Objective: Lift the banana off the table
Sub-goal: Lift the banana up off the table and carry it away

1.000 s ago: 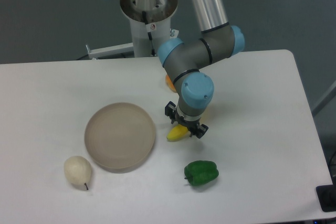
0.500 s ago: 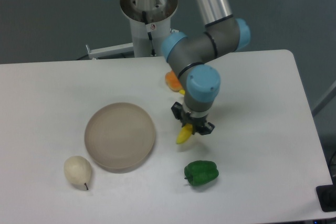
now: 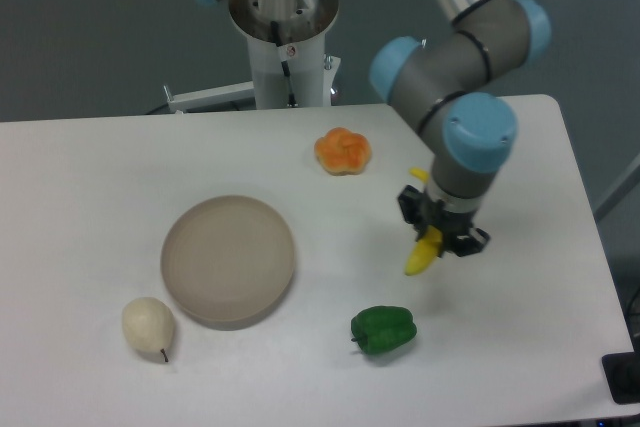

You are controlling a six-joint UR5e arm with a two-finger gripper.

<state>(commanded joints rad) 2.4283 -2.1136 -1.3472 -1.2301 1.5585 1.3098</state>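
The bright-yellow banana [image 3: 423, 252] hangs in my gripper [image 3: 441, 231], held near its middle with its lower end pointing down-left and its stem tip showing above the jaws. It is lifted clear of the white table [image 3: 520, 347], over the right part of the tabletop. My gripper is shut on it, with the grey-and-blue wrist directly above.
A green bell pepper [image 3: 383, 330] lies below-left of the banana. A lumpy orange fruit [image 3: 343, 150] sits at the back centre. A round tan plate [image 3: 229, 259] and a pale pear [image 3: 148, 325] are at the left. The arm's base [image 3: 283, 27] stands behind the table.
My gripper has carried the banana to the right, away from the plate and the orange fruit, and lifted it. The orange fruit, half hidden by the arm before, now shows fully.
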